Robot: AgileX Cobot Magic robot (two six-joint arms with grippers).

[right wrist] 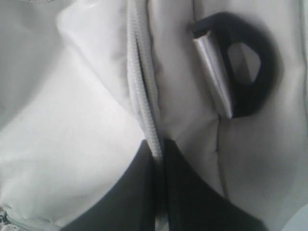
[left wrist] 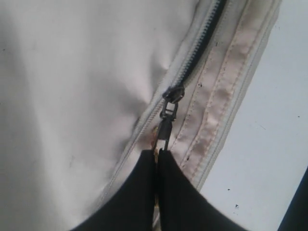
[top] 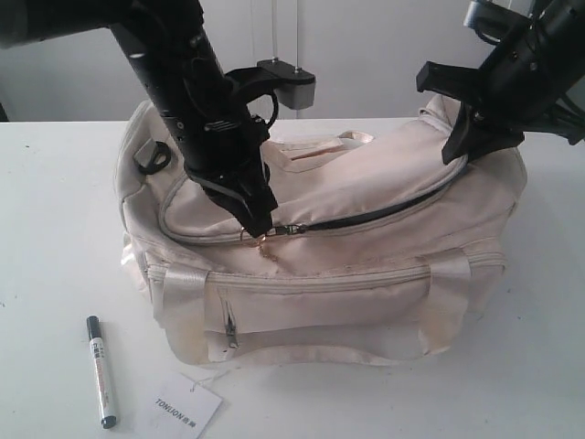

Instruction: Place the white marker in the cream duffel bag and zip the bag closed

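The white marker (top: 101,371) lies on the table in front of the cream duffel bag (top: 366,183), outside it, near its front left corner. My left gripper (top: 260,229) is shut on the pull of the top zip (left wrist: 168,113), its fingertips (left wrist: 144,161) pressed together around the pull's end. To the right of the slider the zip shows a dark gap running toward the bag's right end. There my right gripper (top: 460,151) is shut on the bag's zip edge (right wrist: 142,110), beside a black D-ring (right wrist: 250,72).
A white paper hang tag (top: 186,405) lies on the table right of the marker's near end. Another black D-ring (top: 152,157) sits at the bag's left end. The front pocket zip (top: 228,325) hangs on the bag's near side. White table (top: 55,238) surrounds the bag.
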